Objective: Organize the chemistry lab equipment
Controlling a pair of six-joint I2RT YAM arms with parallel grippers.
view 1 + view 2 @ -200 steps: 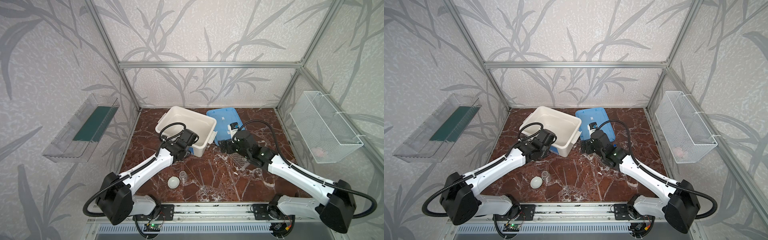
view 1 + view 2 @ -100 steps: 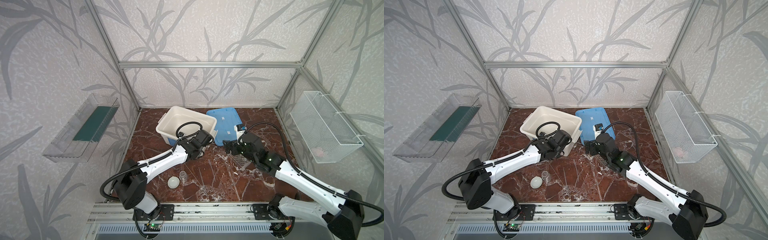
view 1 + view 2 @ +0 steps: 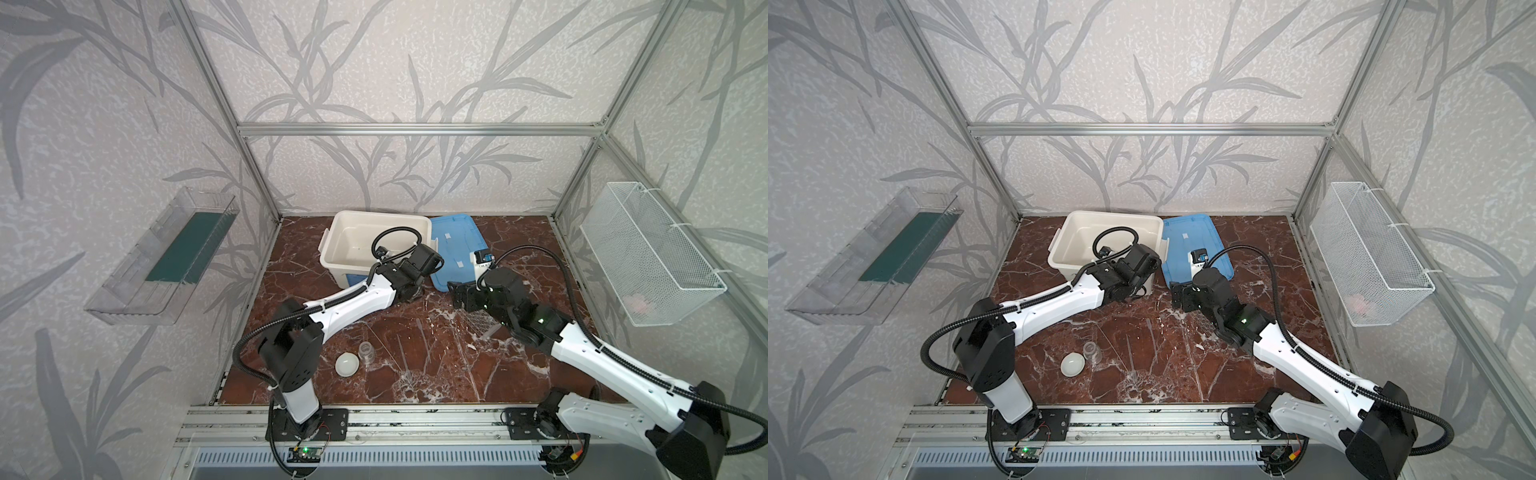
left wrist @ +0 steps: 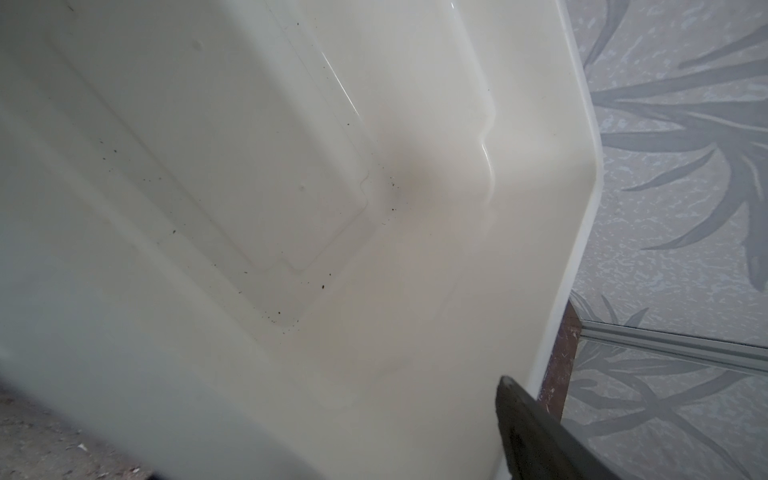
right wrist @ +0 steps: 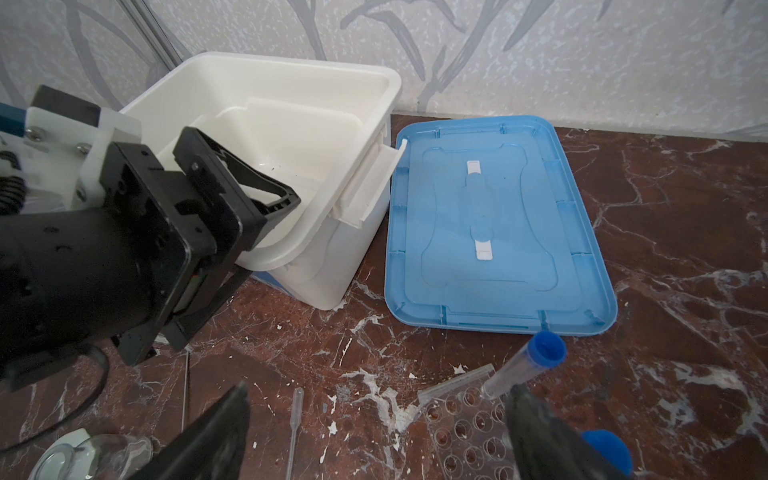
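Right now the left gripper [image 5: 266, 232] sits at the near right corner of the white tub [image 3: 332, 243], which stands at the upper middle of both top views. Its jaws stand wide apart, with one finger [image 5: 249, 183] inside the tub and the other outside under the rim. I cannot tell whether either presses on the plastic. Dark specks dot the tub's floor. The blue lid [image 3: 455, 245] lies flat on the bench [image 3: 436, 374], just right of the tub.

The right gripper [image 5: 378, 390] hangs right of centre, in front of the lid, its jaws spread wide with nothing between them. Beneath it the clear perforated rack [image 5: 469, 428] lies flat on the bench. A clear tube [image 5: 505, 376] rests with its clear end on the rack's edge and its blue cap [image 5: 548, 349] toward the lid. A second blue cap [image 5: 606, 451] shows beside the rack, its tube hidden by a finger.

A thin pipette [image 5: 294, 415] and a thin clear rod [image 5: 185, 386] lie on the bench between the two arms. The small white dish [image 3: 347, 364] and the small clear jar [image 3: 366, 353] stand just beside each other at the lower centre-left of both top views, well apart from the tub.
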